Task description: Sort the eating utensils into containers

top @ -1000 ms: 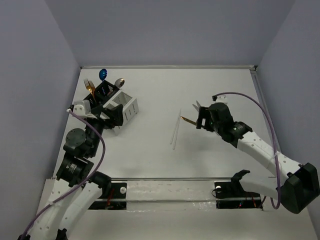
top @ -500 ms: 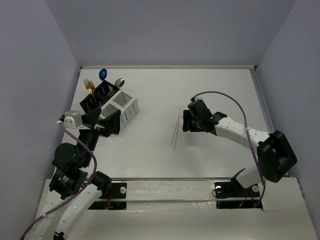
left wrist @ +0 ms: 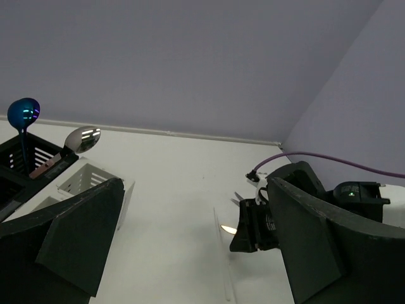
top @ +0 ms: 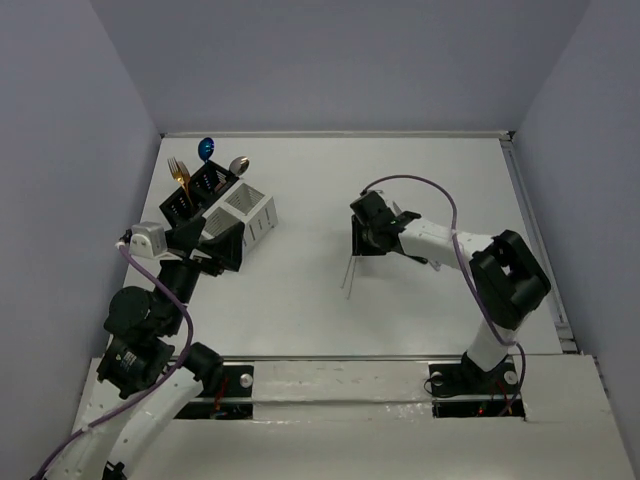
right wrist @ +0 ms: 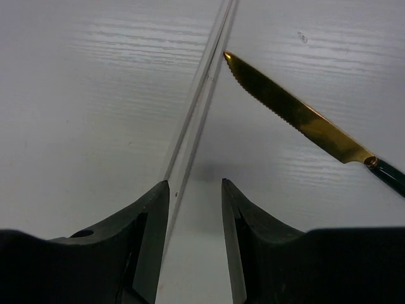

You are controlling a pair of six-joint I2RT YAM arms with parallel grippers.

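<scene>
Since the white chopsticks point(right wrist: 201, 88) lie paired on the surface point(right wrist: 76, 95) at 12 o'clock from the right end effector point(right wrist: 195, 218), that arm is much the nearer; their long axis runs from its finger gap toward 1 o'clock; its fingers stand narrowly apart, gripping nothing; the gold-bladed knife point(right wrist: 297, 117) lies just beside, tip toward 10 o'clock; the left end effector point(top: 214, 244), wide and empty, hovers near the white caddy point(top: 255, 215) and black caddy point(top: 200, 185).
</scene>
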